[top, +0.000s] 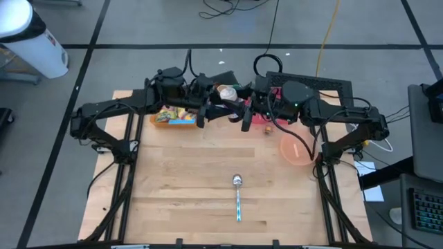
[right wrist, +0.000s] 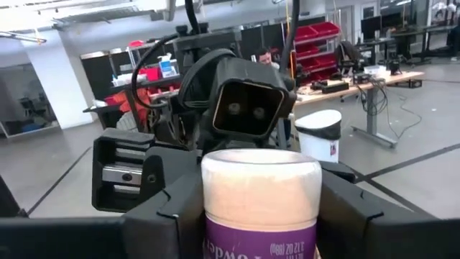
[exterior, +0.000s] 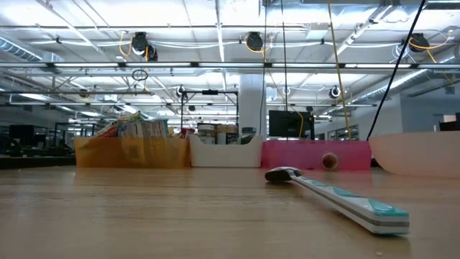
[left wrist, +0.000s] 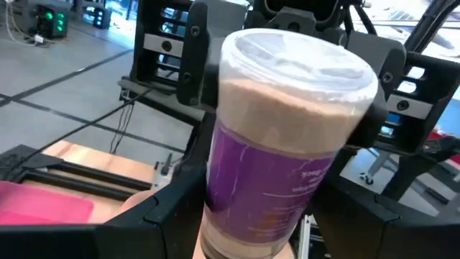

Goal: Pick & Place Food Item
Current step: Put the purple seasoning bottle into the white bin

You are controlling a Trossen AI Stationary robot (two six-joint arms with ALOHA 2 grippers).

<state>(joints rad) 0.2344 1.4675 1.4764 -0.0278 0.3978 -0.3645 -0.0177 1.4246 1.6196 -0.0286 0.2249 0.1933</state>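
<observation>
We see both arms meeting above the far middle of the wooden desk (top: pixel 208 180), each with its tool at the same item: a clear plastic jar of beige powder with a purple label (top: pixel 226 91). In the left wrist view the left tool (left wrist: pixel 269 216) has its two dark fingers (left wrist: pixel 169 216) on either side of the jar, but it is part open, not clamped on it. In the right wrist view the right tool (right wrist: pixel 262 216) likewise has a finger on either side of the jar, and it is grasping it. The jar is held off the desk, roughly vertical between the two wrists; we cannot judge its exact tilt from overhead.

Along the far edge of the desk stand three bins in a row: an orange bin (exterior: pixel 133 152) packed with packets, a white bin (exterior: pixel 224 154) and a pink bin (exterior: pixel 316 154), with a small round brownish item (exterior: pixel 329 161) just in front of the pink one. A pink bowl (top: pixel 295 149) sits nearer on the right side. A spoon with a white-and-teal handle (top: pixel 237 194) lies alone near the middle of the desk, well apart from everything else.
</observation>
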